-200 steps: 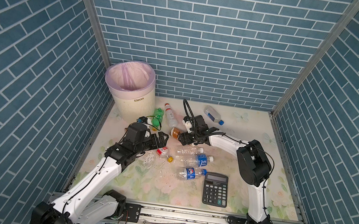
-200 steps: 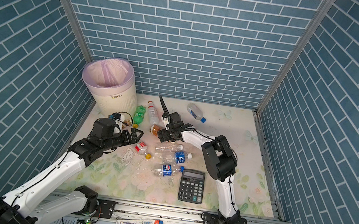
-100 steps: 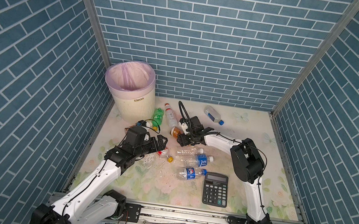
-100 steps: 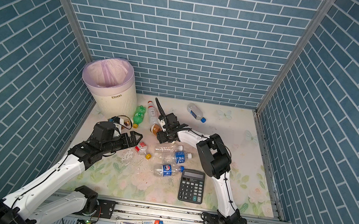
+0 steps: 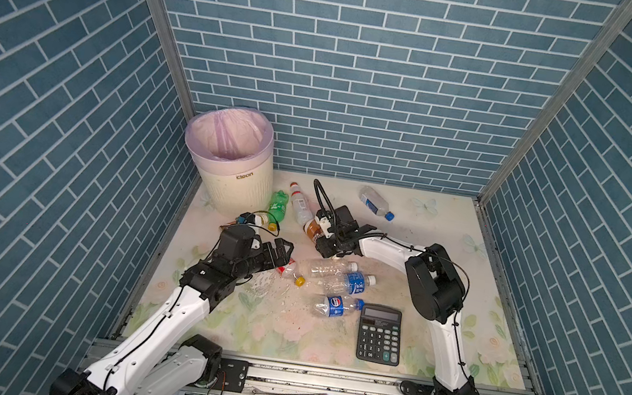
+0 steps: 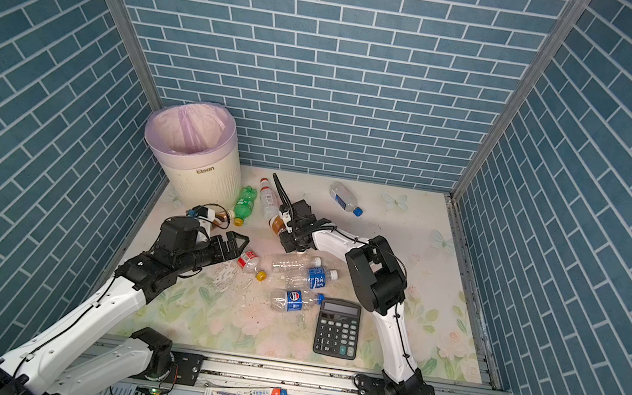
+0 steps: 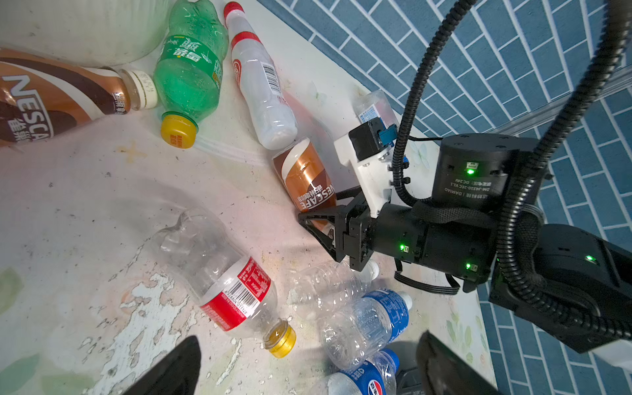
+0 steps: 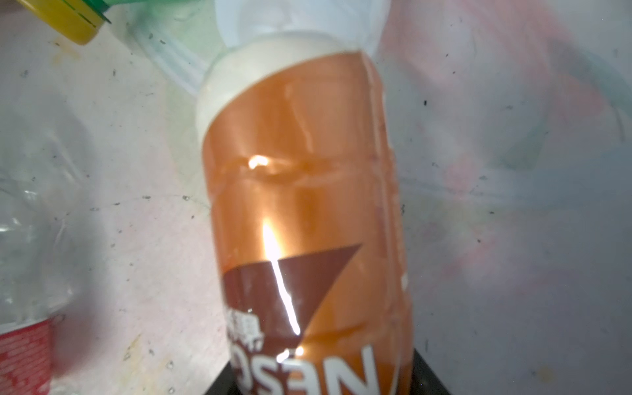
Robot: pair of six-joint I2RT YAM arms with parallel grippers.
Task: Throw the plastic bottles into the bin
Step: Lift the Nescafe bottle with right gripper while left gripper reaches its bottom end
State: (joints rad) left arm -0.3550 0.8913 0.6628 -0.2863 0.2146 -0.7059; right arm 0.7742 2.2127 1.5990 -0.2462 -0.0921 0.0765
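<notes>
The cream bin (image 5: 235,191) (image 6: 202,187) with its pink liner stands at the back left. A brown coffee bottle (image 5: 313,228) (image 6: 278,223) (image 7: 304,178) (image 8: 301,205) lies on the mat, and my right gripper (image 5: 326,246) (image 6: 291,241) (image 7: 321,225) (image 8: 321,383) is shut on its upper body. My left gripper (image 5: 283,250) (image 6: 236,244) (image 7: 307,369) hangs wide open and holds nothing, just short of a clear red-labelled bottle (image 5: 287,271) (image 6: 250,261) (image 7: 236,287). Beside the bin lie a green bottle (image 5: 277,203) (image 7: 189,68), a white bottle (image 5: 300,204) (image 7: 260,85) and another brown bottle (image 7: 51,99).
Clear and blue-labelled bottles (image 5: 352,282) (image 5: 334,306) lie in a cluster mid-mat, next to a black calculator (image 5: 379,333) (image 6: 338,327). One more bottle (image 5: 375,202) lies at the back. Blue brick walls close in three sides.
The right gripper's jaws have narrowed onto the brown coffee bottle, and its arm has shifted slightly left. The left arm has barely moved and stays open.
</notes>
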